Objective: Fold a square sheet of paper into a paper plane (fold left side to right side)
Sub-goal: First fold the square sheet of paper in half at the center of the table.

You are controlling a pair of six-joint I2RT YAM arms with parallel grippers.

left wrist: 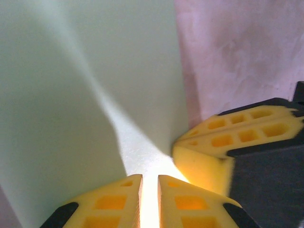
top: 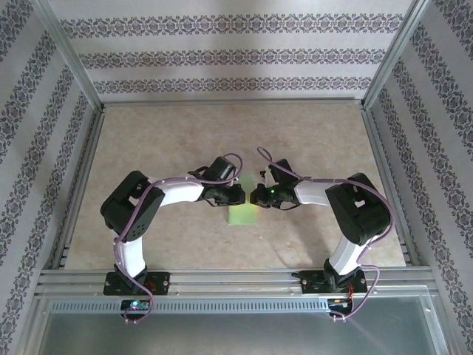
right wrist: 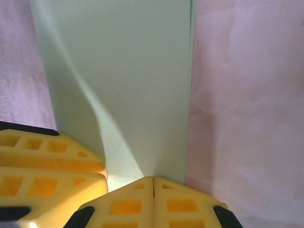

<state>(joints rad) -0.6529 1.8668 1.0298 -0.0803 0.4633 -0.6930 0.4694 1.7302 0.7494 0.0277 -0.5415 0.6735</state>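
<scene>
The square sheet of paper (top: 242, 214), thin, matte and pale green, lies at the centre of the mottled beige table (top: 185, 140) as a narrow rectangle, its long axis running 12 to 6 o'clock. At its 9 o'clock the left gripper (top: 238, 194) shows ribbed yellow fingers (left wrist: 114, 202) with a thin slit between them; whether they pinch paper I cannot tell. At 3 o'clock the right gripper (top: 253, 197) has its jaws pressed together.

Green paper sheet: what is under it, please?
Beside the green paper sheet, the beige table shows, so the table seems to be under it. Anything directly beneath is covered by the sheet, and the left gripper and right gripper cover its middle from above.
</scene>
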